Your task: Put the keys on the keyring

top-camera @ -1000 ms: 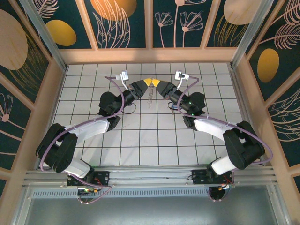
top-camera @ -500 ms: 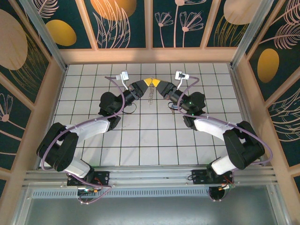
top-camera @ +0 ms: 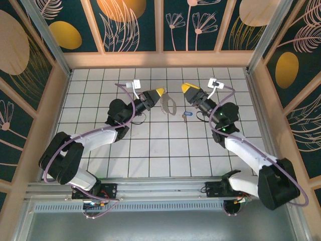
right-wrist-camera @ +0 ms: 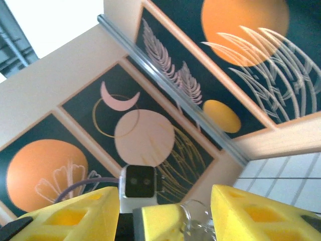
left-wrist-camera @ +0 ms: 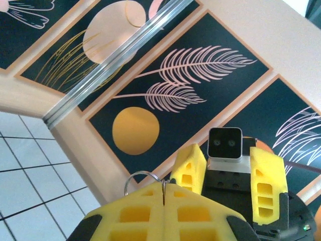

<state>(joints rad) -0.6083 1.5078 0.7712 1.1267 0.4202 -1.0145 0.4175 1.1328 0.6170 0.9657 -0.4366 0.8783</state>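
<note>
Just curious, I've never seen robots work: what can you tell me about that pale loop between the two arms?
The keyring is a pale beige oval loop with small silvery metal rings at one end. The left tool, shut, pinches one thin wire ring between its yellow fingers; the loop trails from it over the white tiles.

The keyring (top-camera: 168,106) and the key (top-camera: 185,116) near it crowd the tabletop's (top-camera: 150,155) far middle; its near half lies open, walls (top-camera: 160,59) hemming three sides.
</note>
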